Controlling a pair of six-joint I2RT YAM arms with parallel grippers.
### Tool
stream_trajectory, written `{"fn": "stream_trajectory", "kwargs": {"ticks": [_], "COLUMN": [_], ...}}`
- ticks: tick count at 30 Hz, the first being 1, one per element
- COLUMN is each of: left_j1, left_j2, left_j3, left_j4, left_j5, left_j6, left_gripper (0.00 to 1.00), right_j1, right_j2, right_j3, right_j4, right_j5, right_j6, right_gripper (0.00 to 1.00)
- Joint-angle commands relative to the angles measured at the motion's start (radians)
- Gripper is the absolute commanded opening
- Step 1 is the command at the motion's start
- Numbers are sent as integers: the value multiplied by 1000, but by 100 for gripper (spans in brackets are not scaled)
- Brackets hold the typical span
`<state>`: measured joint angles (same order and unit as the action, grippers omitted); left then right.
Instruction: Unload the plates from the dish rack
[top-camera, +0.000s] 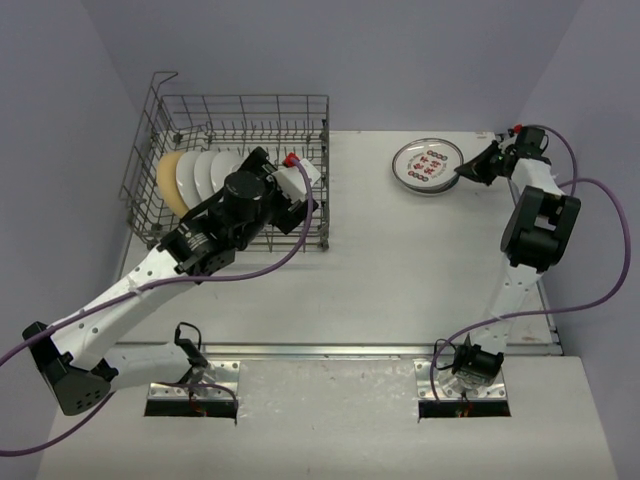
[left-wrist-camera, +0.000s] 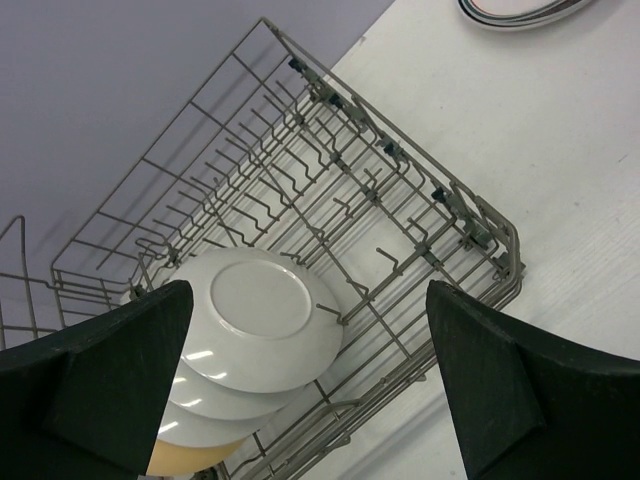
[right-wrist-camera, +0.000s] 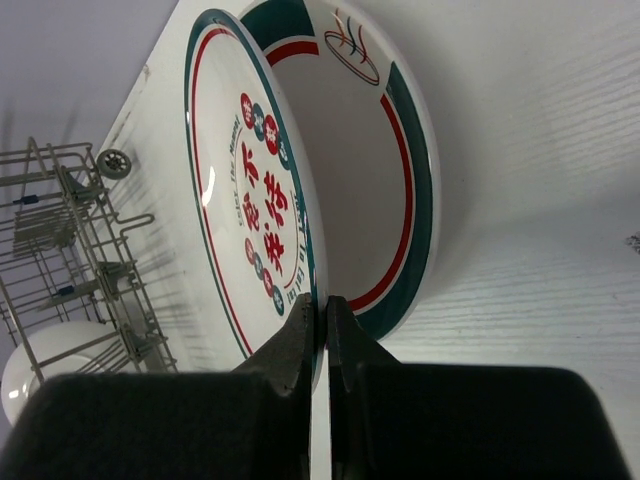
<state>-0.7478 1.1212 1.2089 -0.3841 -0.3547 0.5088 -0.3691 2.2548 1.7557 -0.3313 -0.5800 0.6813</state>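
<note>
Left tool (left-wrist-camera: 308, 300) hangs open over the rack (top-camera: 245, 97). Plates (left-wrist-camera: 265, 330) stand on edge at its left end, to the left of the tool's fingers. Right tool (right-wrist-camera: 325, 310) pinches the patterned plate (right-wrist-camera: 250, 200) by its rim, far right of the surface (top-camera: 400, 270).

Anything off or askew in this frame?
Nothing broken or spilled. The patterned plate pinched by the right claw is tilted over a second plate; the white plates stand in a row in the dish rack.

This looks like a robot lab. A plain white table (top-camera: 400, 280) stands between bare grey-blue walls (top-camera: 420, 60). A left arm (top-camera: 120, 300) and a right arm (top-camera: 538, 228), black and white, are bolted at its near edge, and purple cables (top-camera: 250, 278) run from them.
</note>
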Motion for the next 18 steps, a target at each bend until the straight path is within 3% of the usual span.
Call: {"fn": "stream_trajectory", "kwargs": {"ticks": [1,5,6,10,15,18], "left_j1": [24,30,31,36,46,54], "left_j2": [-33,-34,-35,-42,-51,-63], "left_j3": [-15,-14,-12,-6,-11,-19], "left_j4": [17,16,13,3,1,9], "left_j5": [33,34,34,44,51,31], "left_j6": [-46,-49,-50,-55,-62,-66], "left_gripper": [100,100,100,100,100,100], "right_j1": [3,16,22,50,113,169], "right_j2": [4,0,-6,-30,-70,-90], "right_j3": [69,85,90,108,143,174], "right_j4": [53,3,-16,-72,-127,-162], "right_j5": [5,53,87,185,354,502], "right_j6": [2,-35,-50,-103,-212,-287], "right_gripper": [1,14,30,58,66,79]}}
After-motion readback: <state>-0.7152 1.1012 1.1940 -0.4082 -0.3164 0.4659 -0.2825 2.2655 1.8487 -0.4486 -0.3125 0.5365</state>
